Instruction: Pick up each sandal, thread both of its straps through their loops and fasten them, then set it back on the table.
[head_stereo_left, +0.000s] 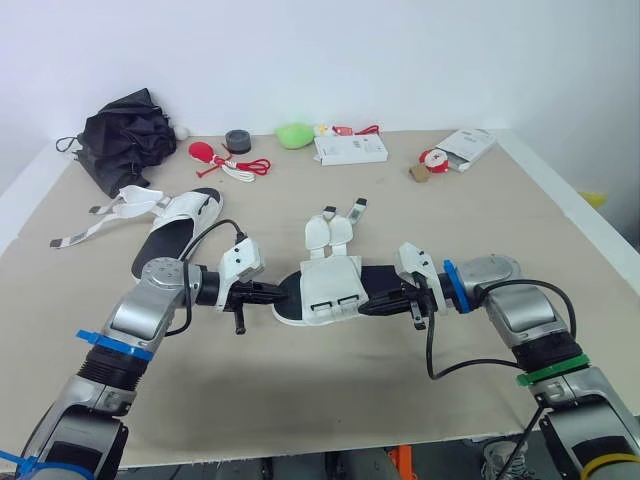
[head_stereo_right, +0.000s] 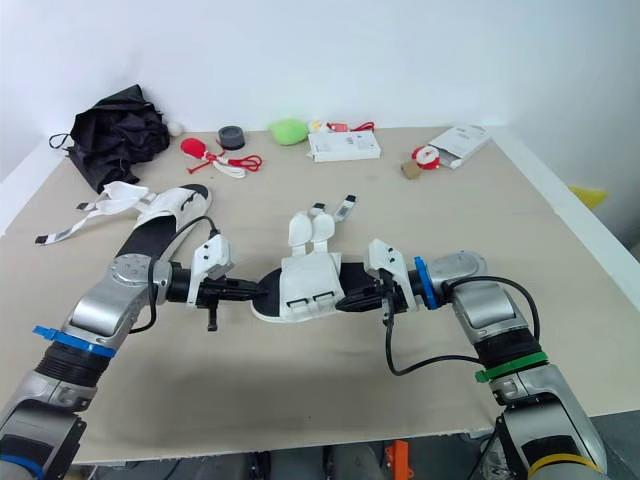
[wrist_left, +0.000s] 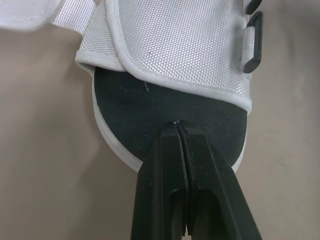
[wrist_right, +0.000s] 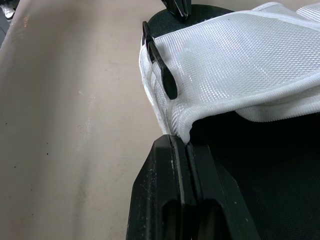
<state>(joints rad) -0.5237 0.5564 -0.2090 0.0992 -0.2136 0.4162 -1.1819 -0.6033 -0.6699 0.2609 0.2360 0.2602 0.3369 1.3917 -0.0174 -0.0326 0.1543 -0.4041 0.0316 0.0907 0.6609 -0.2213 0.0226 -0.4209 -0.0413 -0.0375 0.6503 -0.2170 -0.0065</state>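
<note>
Sandal (head_stereo_left: 326, 288) on table (head_stereo_left: 300, 395), between left gripper (head_stereo_left: 272, 293) and right gripper (head_stereo_left: 380, 303), jaws pressed together

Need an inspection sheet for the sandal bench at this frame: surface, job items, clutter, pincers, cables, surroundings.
Surface: beige table, flat.
Job's things: near sandal lies at centre between both pincers, straps flipped open; far sandal back left, straps loose.
Clutter: black fabric bundle, red piece, grey roll, green object, white box and white carton along the far edge.
Grippers: left pincer shut, tips on the near sandal's black insole; right pincer shut at its white flap's edge.
Cables: black cable loops below the right forearm.
Surroundings: white wall.
</note>
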